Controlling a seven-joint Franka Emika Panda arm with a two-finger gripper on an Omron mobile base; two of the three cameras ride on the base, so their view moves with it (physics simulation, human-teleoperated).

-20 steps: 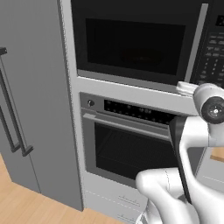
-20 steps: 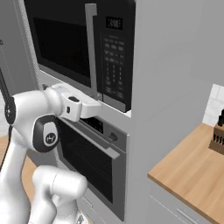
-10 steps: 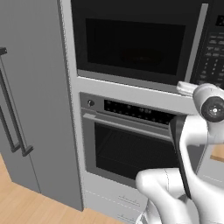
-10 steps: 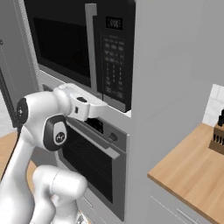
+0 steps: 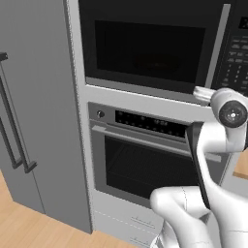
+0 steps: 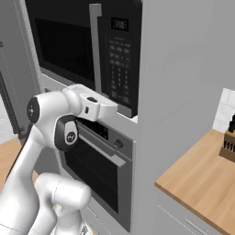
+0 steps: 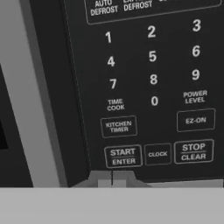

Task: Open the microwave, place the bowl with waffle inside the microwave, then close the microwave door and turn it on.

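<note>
Since the microwave door (image 5: 150,46) is closed, the pressed-together gripper (image 7: 112,178) apparently needs only to press START (image 7: 123,156).

From the left base view I could not see into the microwave (image 5: 150,46); its dark window hid the cavity, and the keypad (image 5: 237,53) was cut by the right edge. In the hand view the fingertips (image 7: 112,179) barely showed, and the top button row (image 7: 127,6) was cropped.
</note>
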